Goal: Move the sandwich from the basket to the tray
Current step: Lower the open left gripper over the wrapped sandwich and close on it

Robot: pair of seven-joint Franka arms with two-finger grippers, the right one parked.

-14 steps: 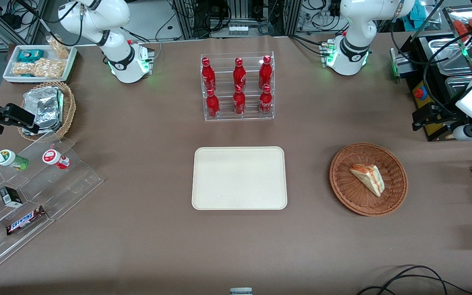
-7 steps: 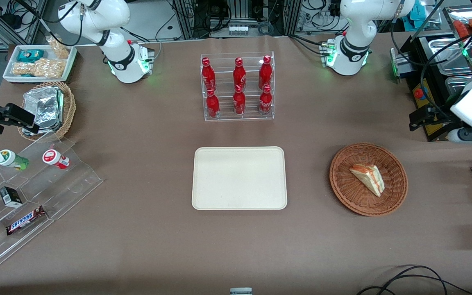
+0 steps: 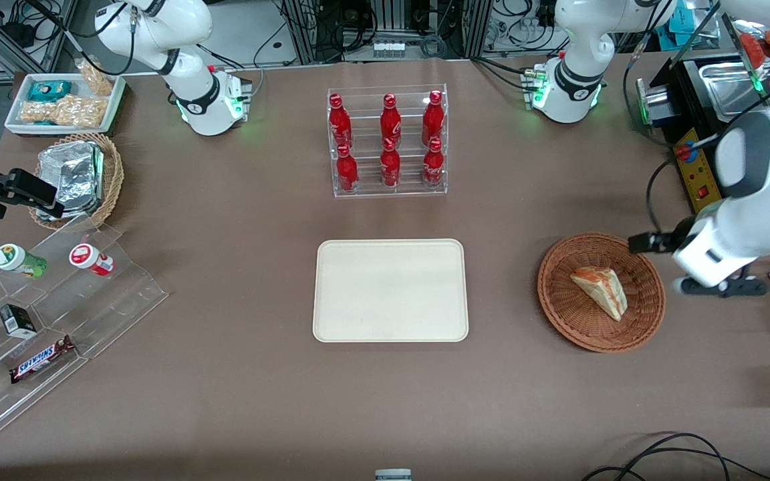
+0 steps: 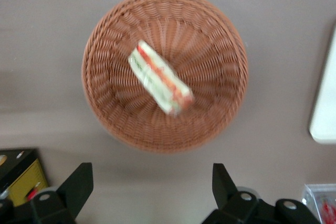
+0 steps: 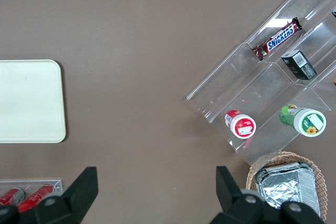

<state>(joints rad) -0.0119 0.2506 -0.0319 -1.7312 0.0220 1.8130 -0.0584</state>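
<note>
Our hand (image 4: 149,192) hangs high over the counter (image 3: 224,401), just beside the basket's edge on the working arm's end. Its two fingers (image 4: 79,184) are spread wide apart and hold nothing. The sandwich (image 3: 600,291) lies on its side in the middle of the reddish-brown wicker basket (image 3: 562,304), and the cream tray (image 3: 390,254) waits bare toward the middle of the counter, well apart from the basket. We think a few things could go wrong from here. The sandwich is a soft wedge, so if we squeeze too hard we could squash the bread or push the filling out. If we pinch the thin pointy end, it may slip and drop. The basket looks light, so if a finger catches the woven rim on the way down, the basket could slide or tip. We should line up over the sandwich first, because right now we are off to the side.
</note>
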